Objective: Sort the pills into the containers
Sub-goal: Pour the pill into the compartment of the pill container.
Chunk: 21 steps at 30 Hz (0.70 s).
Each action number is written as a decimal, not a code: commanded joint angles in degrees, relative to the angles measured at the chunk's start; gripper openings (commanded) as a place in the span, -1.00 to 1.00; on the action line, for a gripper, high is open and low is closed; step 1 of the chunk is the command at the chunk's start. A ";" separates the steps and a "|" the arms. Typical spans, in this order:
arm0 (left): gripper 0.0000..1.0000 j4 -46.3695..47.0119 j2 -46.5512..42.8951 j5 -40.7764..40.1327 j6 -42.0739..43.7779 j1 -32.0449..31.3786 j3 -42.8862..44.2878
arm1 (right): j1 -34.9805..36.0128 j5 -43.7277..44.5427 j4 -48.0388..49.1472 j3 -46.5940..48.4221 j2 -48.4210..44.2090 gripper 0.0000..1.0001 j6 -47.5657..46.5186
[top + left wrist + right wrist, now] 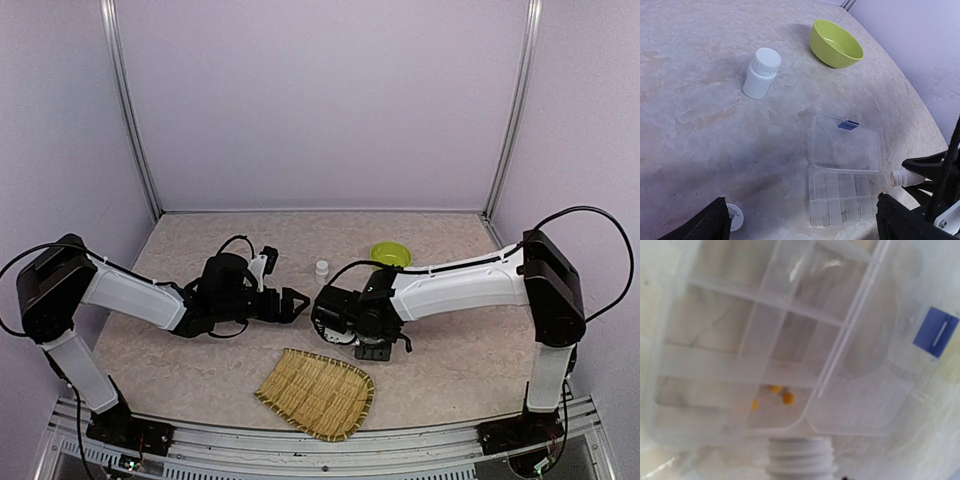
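The clear organiser box (847, 200) lies open on the table, its lid (845, 145) folded back with a blue clasp (848, 125). Three small yellow pills (788, 398) lie in one corner compartment of the box (765, 330). My right gripper (330, 318) is shut on an uncapped white bottle (800, 457), tipped with its mouth (900, 176) at the box's edge beside that compartment. My left gripper (802, 210) hangs open to the left of the box, with nothing between its fingers (710, 222).
A second white bottle (761, 73), capped, stands behind the box. A lime-green bowl (836, 43) sits further back right. A loose white cap (734, 217) lies on the table by my left finger. A woven bamboo tray (317, 392) lies near the front edge.
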 commanded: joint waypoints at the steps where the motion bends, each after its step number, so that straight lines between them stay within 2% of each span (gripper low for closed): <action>1: 0.98 1.26 -1.24 0.20 -0.10 0.28 -0.46 | 0.55 -0.16 2.64 -1.64 -3.02 -0.39 1.84; 21: 0.98 1.26 -1.16 0.18 -0.09 0.28 -0.46 | 0.38 -1.90 15.23 -11.10 -10.08 -0.39 4.37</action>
